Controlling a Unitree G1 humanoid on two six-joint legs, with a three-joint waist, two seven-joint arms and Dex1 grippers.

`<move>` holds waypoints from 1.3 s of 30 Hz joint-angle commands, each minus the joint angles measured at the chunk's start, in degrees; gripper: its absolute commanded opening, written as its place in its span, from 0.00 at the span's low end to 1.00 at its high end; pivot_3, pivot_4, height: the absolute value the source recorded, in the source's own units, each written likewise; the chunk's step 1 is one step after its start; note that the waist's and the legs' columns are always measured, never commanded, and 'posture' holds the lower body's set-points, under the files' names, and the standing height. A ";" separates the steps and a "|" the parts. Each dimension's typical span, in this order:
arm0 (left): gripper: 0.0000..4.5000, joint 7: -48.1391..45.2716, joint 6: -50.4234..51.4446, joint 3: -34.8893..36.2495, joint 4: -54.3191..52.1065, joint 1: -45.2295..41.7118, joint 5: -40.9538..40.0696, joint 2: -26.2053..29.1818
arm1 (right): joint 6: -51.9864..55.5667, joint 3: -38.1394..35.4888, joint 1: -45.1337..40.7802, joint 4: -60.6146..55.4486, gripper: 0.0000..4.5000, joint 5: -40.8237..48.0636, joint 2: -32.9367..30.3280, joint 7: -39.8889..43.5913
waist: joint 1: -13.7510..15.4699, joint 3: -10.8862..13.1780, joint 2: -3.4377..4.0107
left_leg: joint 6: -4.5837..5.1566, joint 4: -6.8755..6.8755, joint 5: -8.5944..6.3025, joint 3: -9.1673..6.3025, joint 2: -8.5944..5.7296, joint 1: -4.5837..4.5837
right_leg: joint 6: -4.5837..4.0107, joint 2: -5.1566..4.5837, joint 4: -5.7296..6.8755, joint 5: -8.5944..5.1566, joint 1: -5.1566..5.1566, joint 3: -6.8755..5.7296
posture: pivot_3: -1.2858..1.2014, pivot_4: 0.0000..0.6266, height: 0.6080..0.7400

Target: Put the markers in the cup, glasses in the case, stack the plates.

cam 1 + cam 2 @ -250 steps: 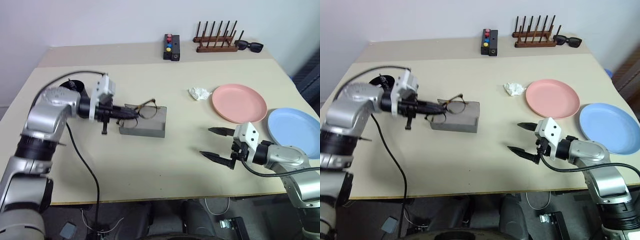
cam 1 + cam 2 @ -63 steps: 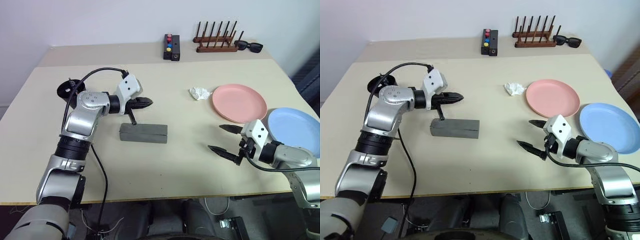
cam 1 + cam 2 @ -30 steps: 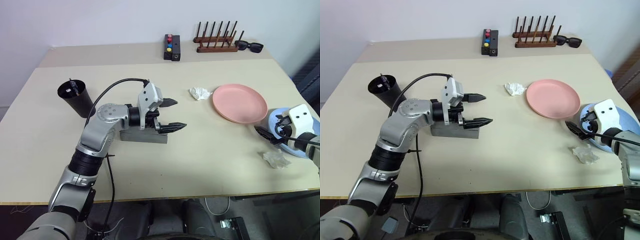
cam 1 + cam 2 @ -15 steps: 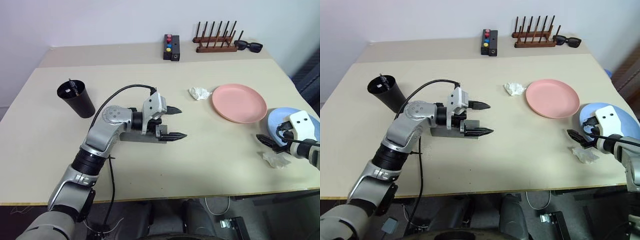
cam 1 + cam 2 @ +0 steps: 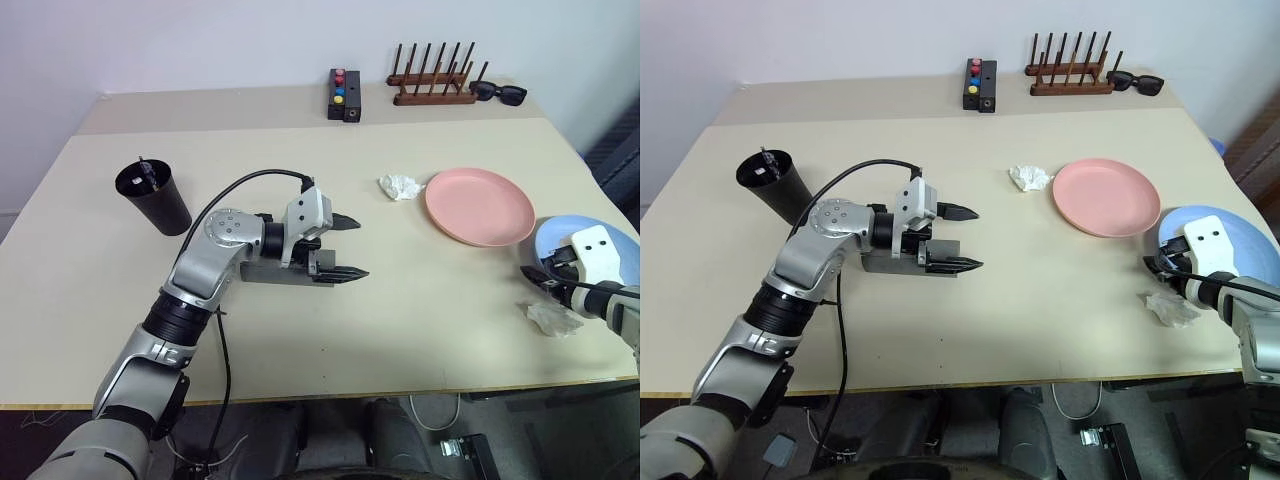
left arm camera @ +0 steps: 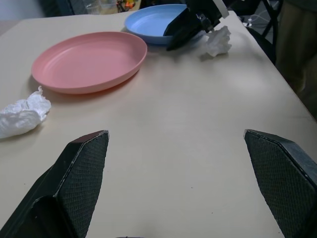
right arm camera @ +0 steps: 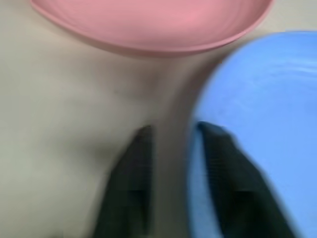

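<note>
Lying closed on the tan table point(image 5: 420, 340), the grey case point(image 5: 262, 273) has its long axis running left to right across the robot's front, with most of it hidden behind the left gripper point(image 5: 348, 247). That gripper points toward the robot's right, roughly along the case, fingers spread wide and holding nothing; one finger sits farther back over the table, the other nearer the front edge.

The black cup point(image 5: 153, 197) stands upright well to the left of the case, rim up, with a slim dark item poking out of it; I cannot tell more about what is inside.

Over on the right, the pink plate point(image 5: 478, 206) lies flat, and the blue plate point(image 5: 1230, 232) lies flat just beside it, nearer the table's right edge, the two rims close but not overlapping. The right gripper point(image 7: 173, 168) is at the blue plate's near-left rim, its fingers drawn close on either side of the rim; the wrist view is smeared, so I cannot tell whether they actually pinch it.

A crumpled white wad point(image 5: 399, 186) sits just left of the pink plate, between it and the case. A second crumpled wad point(image 5: 553, 318) lies close in front of the right gripper, near the front edge.

Along the far side stand a small black box with coloured buttons point(image 5: 343, 94), a wooden peg rack point(image 5: 433, 76) and chunky black sunglasses point(image 5: 498, 93).
</note>
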 commanded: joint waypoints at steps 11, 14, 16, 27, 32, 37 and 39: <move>1.00 2.10 -0.52 1.08 -1.87 -0.62 -0.04 -0.27 | -12.75 2.73 -4.56 5.60 0.02 -8.49 -1.43 -4.53 | -0.05 0.00 0.00 | 0.00 0.00 0.00 0.05 0.00 0.03 | 0.01 0.00 0.00 0.01 0.01 0.03 | 0.52 0.24 1.00; 1.00 2.37 -0.78 0.93 -1.61 -0.70 0.07 -0.38 | -15.50 3.05 -7.36 7.78 0.02 -10.31 -1.52 -6.80 | -0.04 0.00 0.00 | 0.00 0.00 0.00 0.06 0.00 0.03 | 0.01 0.00 0.00 0.01 0.00 0.04 | 0.52 0.24 1.00; 1.00 2.52 -0.98 0.93 -1.33 -0.80 0.13 -0.48 | -17.27 2.84 -10.20 9.01 0.02 -10.72 -1.10 -8.21 | -0.07 0.00 0.01 | 0.00 0.00 0.00 0.07 0.00 0.02 | 0.01 0.00 0.00 0.01 -0.01 0.04 | 0.52 0.24 1.00; 1.00 3.15 -0.92 1.11 -1.74 -0.33 0.31 -0.33 | -22.27 8.36 -18.40 8.66 0.02 -9.23 1.98 -2.72 | -0.15 0.01 0.01 | 0.00 -0.04 0.00 0.08 0.01 0.02 | 0.01 0.00 -0.01 0.01 -0.03 0.05 | 0.52 0.24 1.00; 1.00 3.69 -0.67 1.19 -2.36 0.14 0.46 0.02 | -23.42 12.66 -20.90 7.97 0.02 -8.36 4.73 2.08 | -0.24 0.01 0.01 | 0.00 -0.05 0.00 0.08 0.01 0.02 | 0.01 0.01 0.00 0.01 -0.05 0.05 | 0.52 0.24 1.00; 1.00 4.49 -0.07 1.31 -3.55 0.86 0.45 0.27 | -26.35 16.83 -23.13 11.98 0.02 -10.01 6.75 5.04 | -0.15 0.01 0.01 | 0.00 -0.05 0.00 0.07 0.01 0.02 | 0.01 0.01 0.00 0.01 -0.05 0.05 | 0.52 0.24 1.00; 1.00 4.94 0.25 1.52 -4.12 1.19 0.47 0.50 | -27.41 18.19 -24.64 14.55 0.02 -10.44 7.33 6.33 | -0.13 0.01 0.01 | 0.00 -0.05 0.00 0.07 0.01 0.02 | 0.01 0.01 0.00 0.01 -0.04 0.05 | 0.52 0.24 1.00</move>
